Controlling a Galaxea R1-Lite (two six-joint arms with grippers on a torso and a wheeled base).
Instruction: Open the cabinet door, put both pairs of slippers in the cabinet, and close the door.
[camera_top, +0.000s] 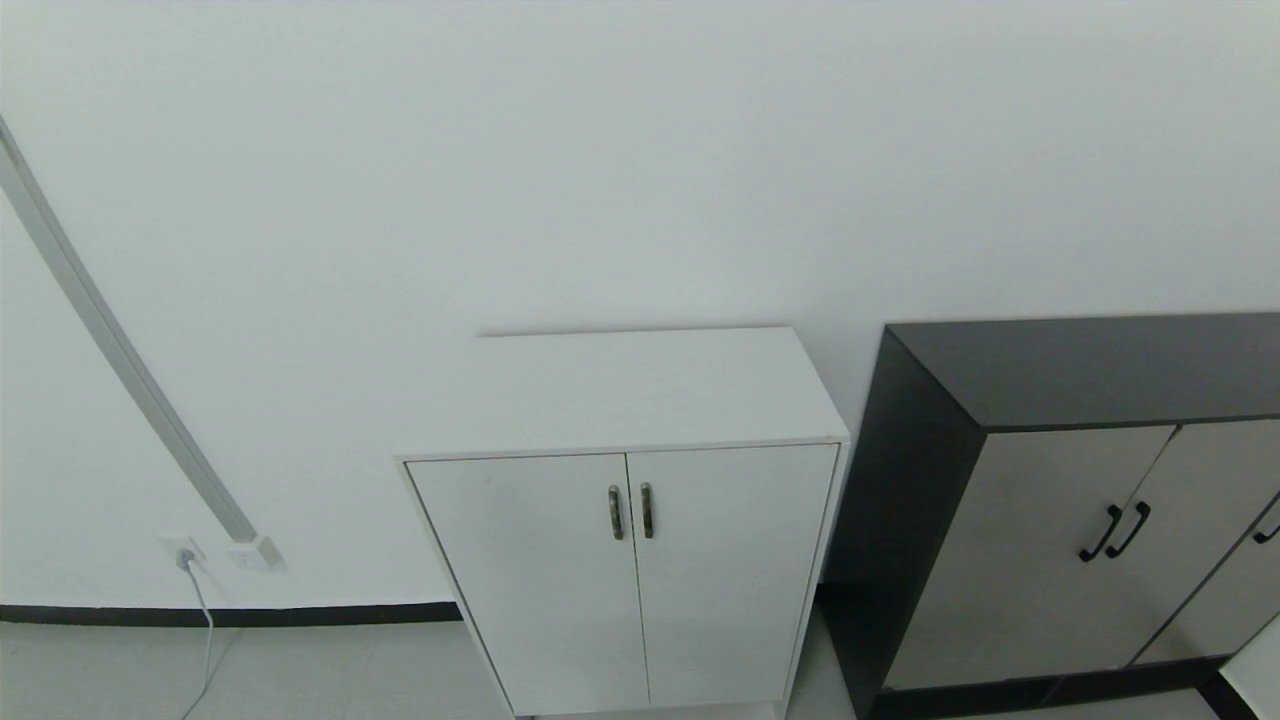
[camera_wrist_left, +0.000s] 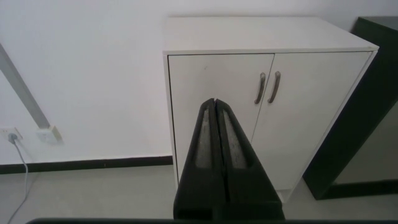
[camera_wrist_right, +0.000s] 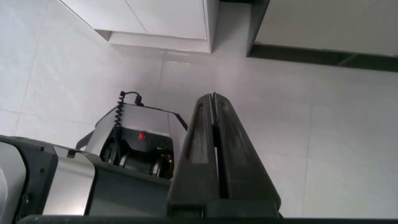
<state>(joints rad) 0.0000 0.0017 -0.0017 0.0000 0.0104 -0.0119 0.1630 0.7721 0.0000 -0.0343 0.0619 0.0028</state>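
A white two-door cabinet (camera_top: 620, 560) stands against the wall with both doors closed and two metal handles (camera_top: 630, 511) at the centre seam. In the left wrist view my left gripper (camera_wrist_left: 215, 103) is shut with nothing in it, held some way in front of the white cabinet (camera_wrist_left: 267, 106) and aimed at its left door, left of the handles (camera_wrist_left: 267, 88). My right gripper (camera_wrist_right: 214, 98) is also shut and holds nothing, pointing down over the light floor tiles near the cabinet's base (camera_wrist_right: 155, 18).
A black cabinet (camera_top: 1050, 500) with grey doors stands right beside the white one. Left of the white cabinet run a slanted wall conduit (camera_top: 110, 340), a wall socket (camera_top: 185, 553) with a hanging cable, and open floor.
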